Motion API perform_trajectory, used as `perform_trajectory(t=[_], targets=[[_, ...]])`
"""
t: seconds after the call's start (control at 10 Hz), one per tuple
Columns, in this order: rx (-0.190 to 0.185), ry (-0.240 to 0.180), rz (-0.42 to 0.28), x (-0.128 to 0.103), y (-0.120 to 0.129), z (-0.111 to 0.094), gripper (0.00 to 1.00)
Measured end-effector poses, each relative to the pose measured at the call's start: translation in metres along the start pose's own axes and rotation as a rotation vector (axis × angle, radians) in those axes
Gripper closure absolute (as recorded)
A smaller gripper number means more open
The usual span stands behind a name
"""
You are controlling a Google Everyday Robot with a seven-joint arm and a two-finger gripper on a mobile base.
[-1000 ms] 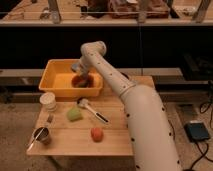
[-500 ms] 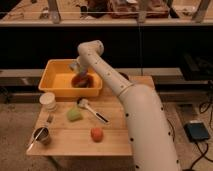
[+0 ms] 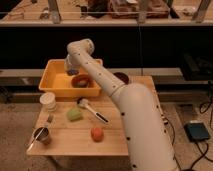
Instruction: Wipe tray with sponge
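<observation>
- Now the robot's two-finger gripper is held high over the large, deep, yellow-orange plastic tray, over the left-centre of its floor.
- Compared with a second ago, the arm's elbow and wrist have swung to the left of the picture. The gripper has moved from just beside the small dark red-brown bowl toward the tray's left half.
- The jaws are closed around a held item. A flat blue-grey sponge pad shows at their tip and appears pinched there, held well above the tray floor.
- The bowl lies inside the tray, just right of the gripper. It seems not to have shifted.
- I judge that this sideways move is a carry through the air, so the task is underway rather than finished. The right half around the bowl looks harder to reach.
- On the light wooden table in front, the green squarish lump lies well apart from the tray, untouched.
</observation>
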Motion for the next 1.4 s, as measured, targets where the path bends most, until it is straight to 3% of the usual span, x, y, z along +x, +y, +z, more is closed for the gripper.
perform_trajectory(t=[0.2,0.3,0.6,0.8,1.0,1.4], targets=[[-0.009,-0.004,0.022,0.002,0.0,0.0,0.8],[-0.033,-0.036,0.012,-0.002,0.003,0.007,0.8],[-0.098,-0.114,0.052,-0.025,-0.017,0.055,0.8],[-0.121,-0.098,0.093,-0.033,-0.021,0.064,0.8],[-0.156,-0.04,0.175,-0.037,-0.018,0.059,0.8],[-0.154,-0.025,0.173,-0.031,-0.022,0.065,0.8]])
